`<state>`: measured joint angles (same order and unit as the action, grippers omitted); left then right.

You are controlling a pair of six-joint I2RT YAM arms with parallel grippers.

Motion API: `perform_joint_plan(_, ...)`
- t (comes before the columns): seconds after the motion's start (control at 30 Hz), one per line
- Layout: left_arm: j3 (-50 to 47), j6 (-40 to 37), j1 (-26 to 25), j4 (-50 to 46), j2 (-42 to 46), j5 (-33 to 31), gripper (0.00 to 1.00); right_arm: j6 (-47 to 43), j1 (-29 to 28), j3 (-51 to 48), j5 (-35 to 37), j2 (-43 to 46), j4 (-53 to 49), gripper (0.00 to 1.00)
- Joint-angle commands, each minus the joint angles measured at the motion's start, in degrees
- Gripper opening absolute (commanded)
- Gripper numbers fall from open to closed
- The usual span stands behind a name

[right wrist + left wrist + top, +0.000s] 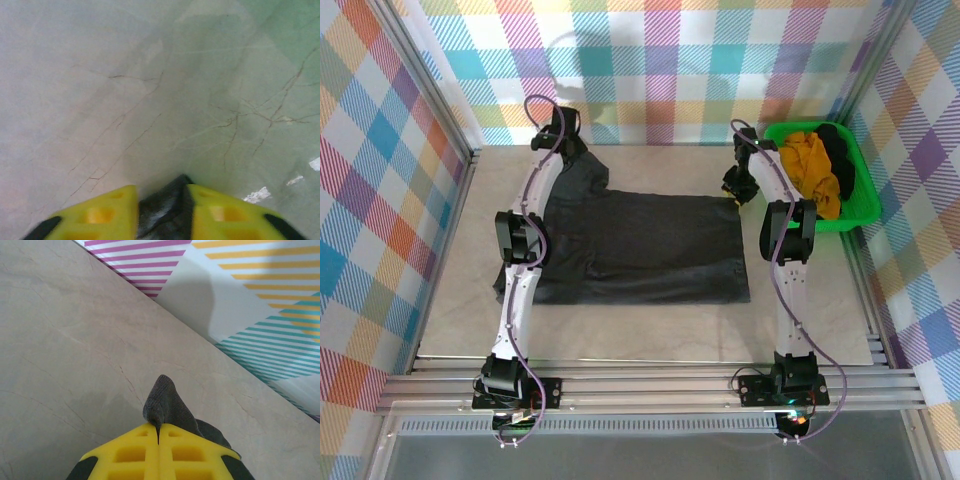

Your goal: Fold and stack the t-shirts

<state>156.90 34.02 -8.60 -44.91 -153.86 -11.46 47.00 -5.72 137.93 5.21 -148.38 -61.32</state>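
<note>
Left gripper (pixel 158 429), at the upper left of the top view, has its yellow fingers pressed together on a small peak of grey cloth from the charcoal t-shirt (pixel 650 245), held just above the table (pixel 650 330) near the checked back wall (pixel 240 300). That shirt lies spread across the middle of the frame. Its long axis runs left to right, and its straight edge, probably the hem, faces right, while the bunched end at the left looks like shoulders and sleeve. Right gripper (pixel 161 197), at the shirt's upper right corner, is closing on a fold of dark cloth between its fingers. With the left far corner held and the right one about to be, the step looks like the first fold, and doing it well likely means lifting both ends evenly, holding the edge taut, and carrying it toward the bottom of the frame onto the near edge without dragging the body. At the far right, a mustard-yellow t-shirt (pixel 808 160) and a black t-shirt (pixel 838 155) sit in the green basket (pixel 865 205).
</note>
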Motion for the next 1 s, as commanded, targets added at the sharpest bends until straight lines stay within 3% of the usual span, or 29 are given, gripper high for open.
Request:
perform_joint_plan(0.0, -0.3, -0.3, -0.4, -2.0, 4.3, -0.1, 0.0, 0.5, -0.4, 0.9, -0.5, -2.4, -3.2, 0.17)
perform_joint_plan(0.13, -0.8, -0.8, -0.5, -2.6, 5.8, -0.4, 0.0, -1.0, -0.5, 1.0, -0.6, -1.6, -1.6, 0.0)
perform_joint_plan(0.4, -7.7, -2.4, 0.1, -1.7, 11.4, 0.6, 0.0, -5.5, -1.6, 0.2, -0.3, 4.6, 2.4, 0.0)
perform_joint_plan(0.57, -15.3, -2.2, 0.4, -2.4, 15.6, 2.2, 0.0, -6.1, -2.4, -10.3, -0.7, 12.3, 6.8, 0.0)
perform_joint_plan(0.8, -41.9, -0.8, 0.3, 7.2, 34.7, -2.8, 0.0, -7.5, -2.4, -22.6, 0.3, 21.5, 10.6, 0.0)
perform_joint_plan(0.97, -56.7, -1.0, 0.3, 8.0, 46.2, -2.6, 0.0, -7.4, -2.4, -28.4, 0.4, 26.5, 11.2, 0.0)
